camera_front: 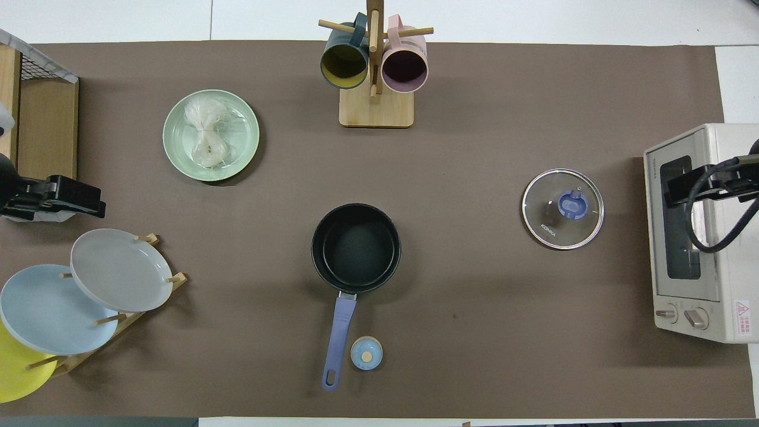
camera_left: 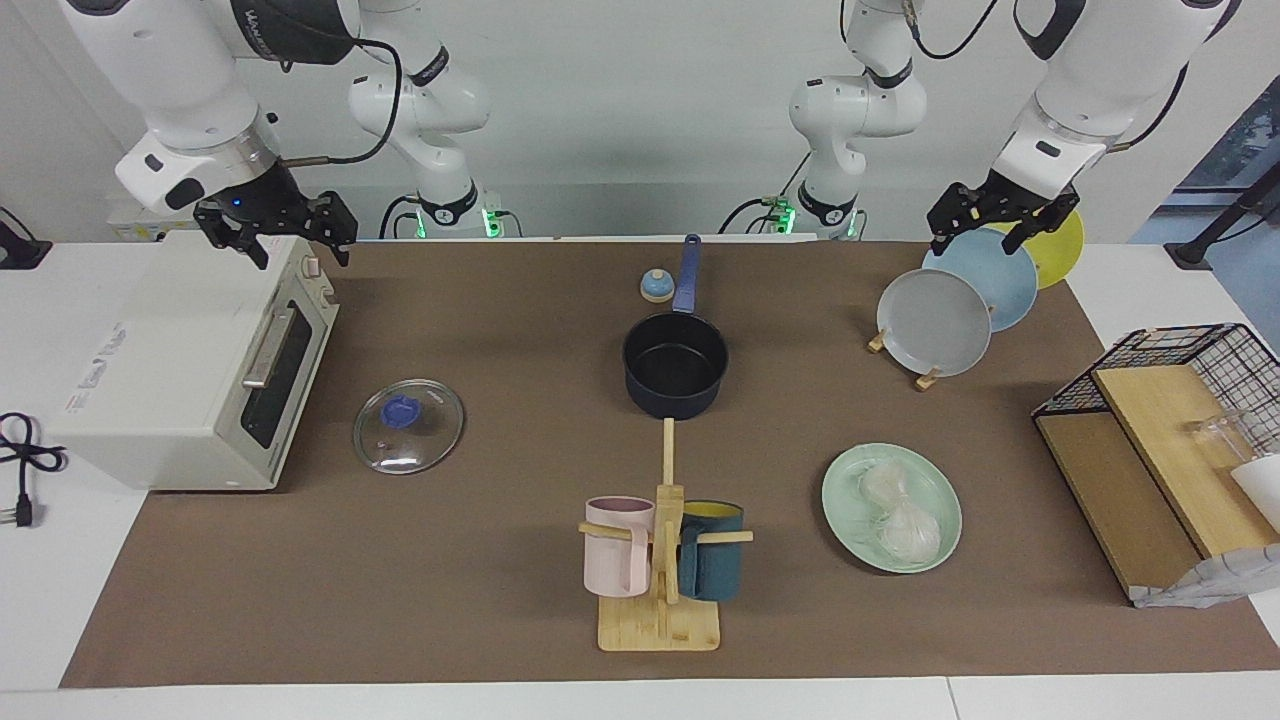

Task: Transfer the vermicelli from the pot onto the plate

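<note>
Brown mat (camera_left: 480, 600) on white table, vermicelli (camera_left: 898, 515) on plate (camera_left: 845, 500), both grippers' jaws released

Both arms hang raised at their own ends of the table, wrists angled downward. The left gripper (camera_left: 1003, 215) and right gripper (camera_left: 277, 228) each show spread fingers, holding nothing.

Translucent white vermicelli (camera_left: 898, 510) on mint-green plate (camera_left: 838, 490); navy pot (camera_left: 675, 364), black inside, blue handle
</note>
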You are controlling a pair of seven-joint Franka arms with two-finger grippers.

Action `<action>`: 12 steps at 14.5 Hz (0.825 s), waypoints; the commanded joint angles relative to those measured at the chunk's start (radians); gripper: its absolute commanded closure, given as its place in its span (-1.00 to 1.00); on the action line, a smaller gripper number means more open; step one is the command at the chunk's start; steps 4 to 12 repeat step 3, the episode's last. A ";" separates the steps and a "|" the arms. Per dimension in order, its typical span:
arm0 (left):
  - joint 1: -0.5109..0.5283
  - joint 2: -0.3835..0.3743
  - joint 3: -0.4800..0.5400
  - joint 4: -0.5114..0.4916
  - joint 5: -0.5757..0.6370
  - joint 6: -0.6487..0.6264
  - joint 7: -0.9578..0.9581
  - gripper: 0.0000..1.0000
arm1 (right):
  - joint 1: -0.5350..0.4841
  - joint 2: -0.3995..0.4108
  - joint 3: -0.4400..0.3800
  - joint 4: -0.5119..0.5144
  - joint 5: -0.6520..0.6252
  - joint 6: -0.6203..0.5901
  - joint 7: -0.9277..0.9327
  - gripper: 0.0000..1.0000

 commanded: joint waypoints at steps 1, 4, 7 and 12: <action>0.017 -0.010 -0.010 -0.014 0.011 0.015 0.012 -1.00 | -0.012 -0.005 0.007 0.005 0.023 -0.003 -0.001 -1.00; 0.029 -0.016 -0.010 -0.016 0.011 0.012 0.029 -1.00 | -0.010 -0.005 0.007 0.005 0.023 -0.004 -0.001 -1.00; 0.029 -0.016 -0.010 -0.016 0.011 0.012 0.029 -1.00 | -0.010 -0.005 0.007 0.005 0.023 -0.004 -0.001 -1.00; 0.029 -0.016 -0.010 -0.016 0.011 0.012 0.029 -1.00 | -0.010 -0.005 0.007 0.005 0.023 -0.004 -0.001 -1.00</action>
